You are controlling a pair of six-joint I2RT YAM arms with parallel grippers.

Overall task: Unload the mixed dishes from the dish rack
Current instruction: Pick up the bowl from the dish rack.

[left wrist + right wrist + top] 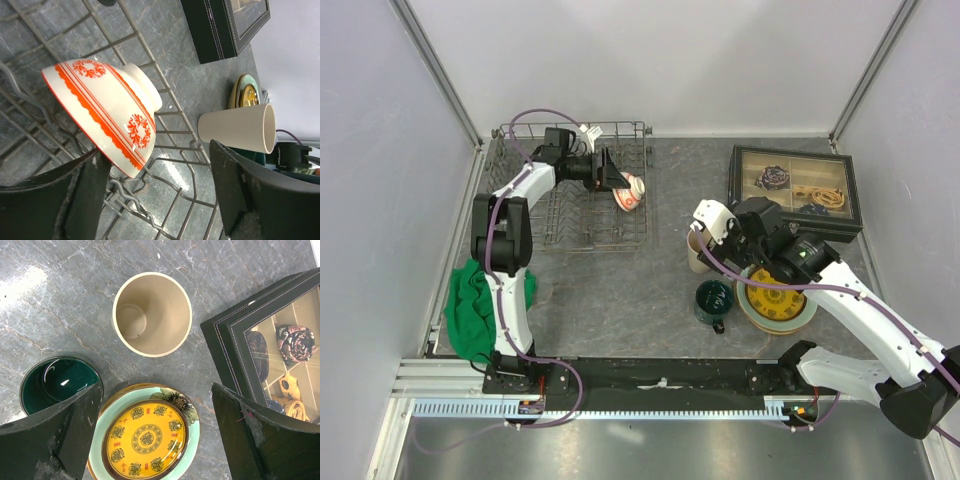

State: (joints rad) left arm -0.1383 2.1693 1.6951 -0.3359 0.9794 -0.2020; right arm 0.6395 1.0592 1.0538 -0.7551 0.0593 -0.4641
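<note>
Partly between spread left jaws, small red-and-white bowl (107, 117) on dish rack (575, 228).

Both arms reach forward; left gripper (152, 150) and right gripper (155, 389) gape wide

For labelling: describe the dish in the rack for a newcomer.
Find the grey metal wire rack at the far left of the table. Near its right edge, by the left pincer, lies a small white bowl with red-orange bands, tilted. It's the rack's only dish.
</note>
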